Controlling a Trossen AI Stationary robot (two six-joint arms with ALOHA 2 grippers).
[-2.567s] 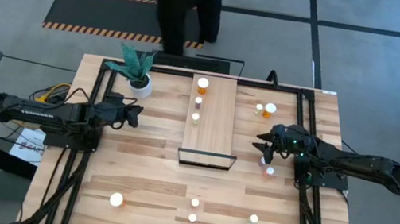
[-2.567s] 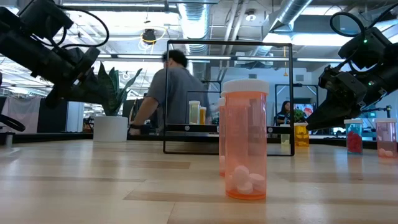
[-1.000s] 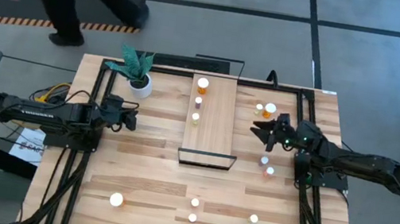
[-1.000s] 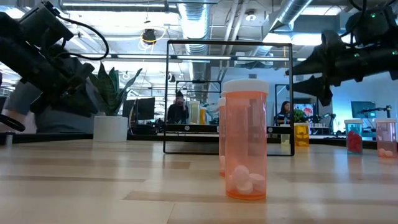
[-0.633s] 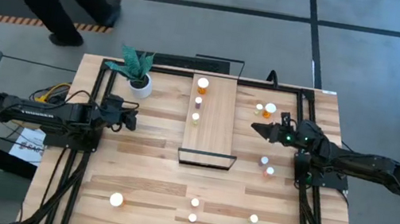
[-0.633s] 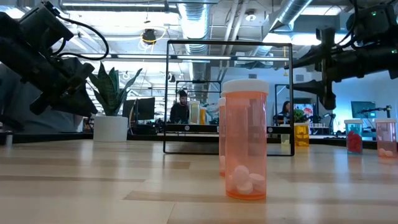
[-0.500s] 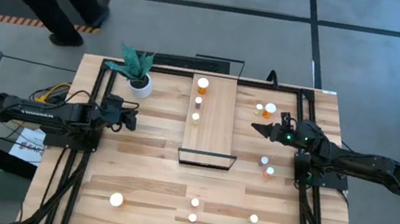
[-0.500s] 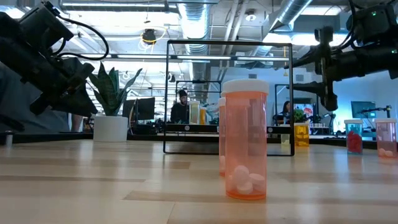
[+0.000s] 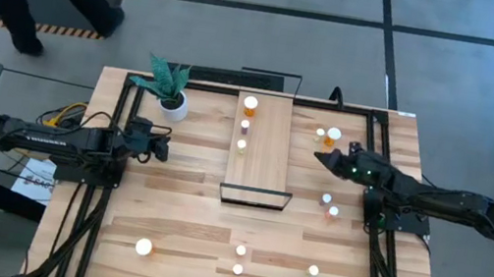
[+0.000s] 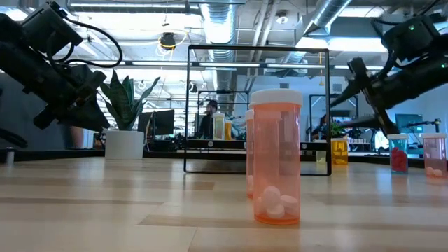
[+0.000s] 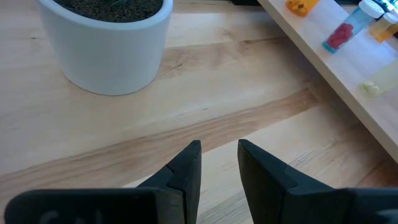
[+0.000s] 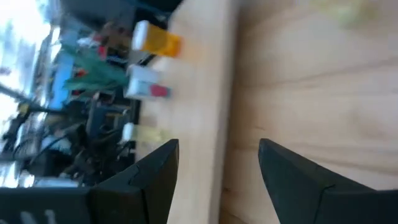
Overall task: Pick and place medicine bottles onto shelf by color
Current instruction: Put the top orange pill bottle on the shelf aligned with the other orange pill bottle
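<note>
Starting at the left, the left gripper [image 9: 165, 142] is seen parked above the worktop [image 9: 175, 217] just beside the white plant pot [image 9: 174, 104], its fingers [image 11: 186, 171] slightly parted with nothing between them; this arm can be judged to be waiting. Loose medicine bottles are scattered along the near edge of the worktop, a larger orange one [image 9: 143, 246] at the left and smaller ones [image 9: 239, 260] further right. In the middle lies the shelf [image 9: 261, 151], with three bottles already lined up along its left side toward the far end: an orange one [image 9: 250, 106], a dark one [image 9: 245, 127] and a pale one [image 9: 241, 145]. To the right of the shelf, the right gripper [image 9: 321, 157] is held low over the worktop, its fingers [image 12: 155, 171] parted and nothing gripped between them. An orange bottle [image 9: 328, 139] stands just beyond its tip, beside a white-capped one [image 9: 334, 133], and two more bottles [image 9: 329, 205] stand nearer the arm's base. The step in hand appears to be the reach for the orange bottle. For it to go well, the fingers should be kept apart until the bottle's body sits squarely between them, the neighbouring bottle should be approached from the clear side so that it is not knocked, and the grip should be taken below the cap so that the bottle stays upright.
</note>
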